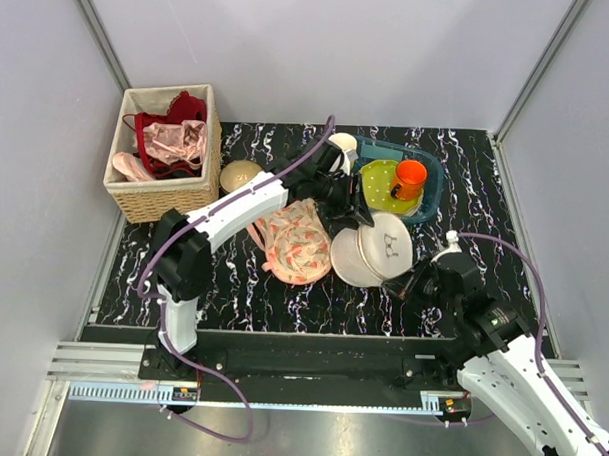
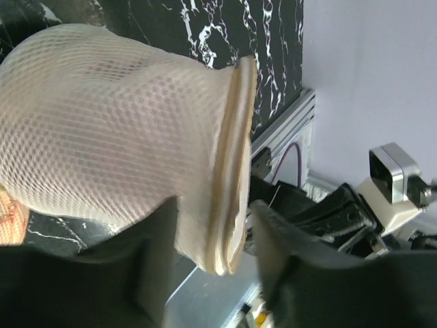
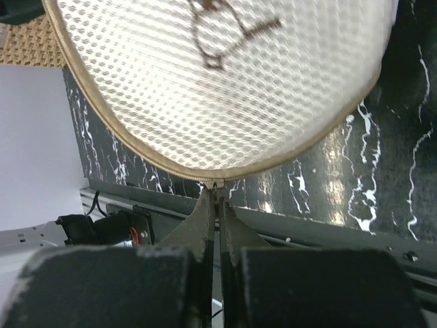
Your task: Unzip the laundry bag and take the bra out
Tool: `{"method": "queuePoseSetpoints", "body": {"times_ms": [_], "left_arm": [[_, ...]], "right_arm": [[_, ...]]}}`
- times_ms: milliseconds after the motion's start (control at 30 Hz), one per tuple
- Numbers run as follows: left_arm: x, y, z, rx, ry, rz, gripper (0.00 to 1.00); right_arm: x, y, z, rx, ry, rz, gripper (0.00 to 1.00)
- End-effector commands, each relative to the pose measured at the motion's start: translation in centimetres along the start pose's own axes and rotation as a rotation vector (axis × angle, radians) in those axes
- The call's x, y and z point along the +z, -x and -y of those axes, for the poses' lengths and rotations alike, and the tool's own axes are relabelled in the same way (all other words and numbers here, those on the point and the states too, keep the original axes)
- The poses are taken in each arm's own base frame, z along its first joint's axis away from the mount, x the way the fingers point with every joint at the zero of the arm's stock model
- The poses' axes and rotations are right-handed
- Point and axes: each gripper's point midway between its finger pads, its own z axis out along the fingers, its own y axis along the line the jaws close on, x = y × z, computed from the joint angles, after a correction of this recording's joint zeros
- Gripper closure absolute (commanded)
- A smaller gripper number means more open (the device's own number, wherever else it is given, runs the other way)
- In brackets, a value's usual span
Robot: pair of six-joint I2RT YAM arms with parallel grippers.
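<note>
The laundry bag (image 1: 372, 248) is a round white mesh pouch held up above the black marbled table, right of centre. My left gripper (image 1: 353, 212) reaches over its far edge. In the left wrist view its fingers (image 2: 158, 266) stand apart on either side of the bag's tan zipped rim (image 2: 231, 171), the left one against the mesh. My right gripper (image 1: 405, 284) is at the bag's near right edge. In the right wrist view it (image 3: 218, 195) is shut on the small zip pull (image 3: 217, 184) at the rim of the bag (image 3: 218, 75). The bra is hidden.
A peach floral cloth (image 1: 294, 243) lies left of the bag. A wicker basket (image 1: 166, 188) of pink and red garments stands at the back left. A blue tub (image 1: 434, 183) holds a green spotted plate (image 1: 379, 181) and an orange cup (image 1: 409, 177). A beige bowl (image 1: 239, 174) sits by the basket.
</note>
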Motion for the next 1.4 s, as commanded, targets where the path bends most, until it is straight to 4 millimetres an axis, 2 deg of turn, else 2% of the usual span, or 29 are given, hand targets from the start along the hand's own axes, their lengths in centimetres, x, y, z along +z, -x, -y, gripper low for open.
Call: {"method": "queuePoseSetpoints", "body": {"times_ms": [0, 33, 100, 133, 167, 200, 233, 267, 333, 367, 433, 467, 500, 567, 700, 833, 1033, 1167, 1267, 1300, 1367], "left_arm": [[-2.1, 0.1, 3.8, 0.183, -0.032, 0.012, 0.32], [-3.2, 0.1, 4.5, 0.203, -0.032, 0.030, 0.20], [-4.8, 0.6, 3.7, 0.211, 0.056, 0.094, 0.11], [-6.6, 0.8, 4.3, 0.223, 0.073, 0.144, 0.09], [-7.4, 1.0, 3.6, 0.215, 0.123, 0.183, 0.03], [-8.1, 0.8, 3.6, 0.183, 0.129, 0.200, 0.03], [-9.7, 0.2, 4.7, 0.175, 0.099, 0.225, 0.03], [-9.0, -0.8, 4.2, 0.155, 0.069, 0.205, 0.03], [-9.7, -2.8, 5.2, 0.094, 0.010, 0.209, 0.04], [-8.6, -3.7, 3.9, 0.070, 0.016, 0.201, 0.05], [-7.8, -5.5, 3.4, 0.002, 0.006, 0.181, 0.08], [-7.2, -5.5, 3.6, -0.006, -0.019, 0.192, 0.09], [-5.7, -6.8, 1.9, -0.064, 0.002, 0.157, 0.09], [-4.6, -7.1, 2.3, -0.080, -0.063, 0.134, 0.08], [-2.6, -6.4, 1.1, -0.093, -0.010, 0.119, 0.07], [-0.7, -5.8, 0.6, -0.105, 0.010, 0.097, 0.11], [1.1, -4.8, 0.4, -0.134, -0.005, 0.107, 0.22], [2.1, -4.8, 0.3, -0.142, -0.020, 0.084, 0.33], [2.1, -4.6, 0.4, -0.128, -0.016, 0.079, 0.72], [1.6, -4.0, 1.1, -0.111, -0.026, 0.092, 1.00], [0.6, -3.3, 0.9, -0.091, -0.005, 0.107, 1.00]], "right_arm": [[-1.3, -0.3, -0.3, 0.036, -0.013, -0.019, 1.00], [-1.0, -0.1, -0.2, 0.049, -0.018, -0.011, 1.00], [0.0, 0.2, -0.6, 0.064, -0.004, -0.004, 1.00], [0.6, 0.0, -0.5, 0.080, -0.005, -0.013, 1.00], [1.0, -0.2, -0.9, 0.088, 0.010, -0.033, 1.00], [1.7, -0.1, -1.3, 0.093, 0.020, -0.041, 1.00], [2.1, -0.2, -1.5, 0.100, 0.027, -0.047, 1.00], [2.5, -0.3, -1.6, 0.101, 0.026, -0.062, 1.00], [2.8, 0.2, -2.1, 0.084, 0.034, -0.057, 1.00], [3.1, 0.1, -2.0, 0.078, 0.023, -0.065, 1.00], [3.3, 0.4, -2.3, 0.060, 0.026, -0.065, 1.00], [3.4, 0.3, -2.3, 0.058, 0.022, -0.073, 1.00], [3.5, 0.3, -2.4, 0.056, 0.028, -0.072, 1.00], [3.5, 0.3, -2.5, 0.054, 0.036, -0.071, 1.00], [3.5, 0.1, -2.1, 0.051, 0.036, -0.067, 1.00], [3.3, -0.1, -2.0, 0.056, 0.045, -0.071, 1.00], [2.6, -0.1, -1.8, 0.067, 0.054, -0.049, 1.00], [2.2, -0.6, -1.5, 0.072, 0.055, -0.059, 1.00], [1.8, -0.6, -1.3, 0.064, 0.048, -0.056, 1.00], [1.6, -0.7, -1.1, 0.059, 0.036, -0.056, 1.00], [1.1, -0.3, -0.9, 0.046, 0.028, -0.031, 1.00]]}}
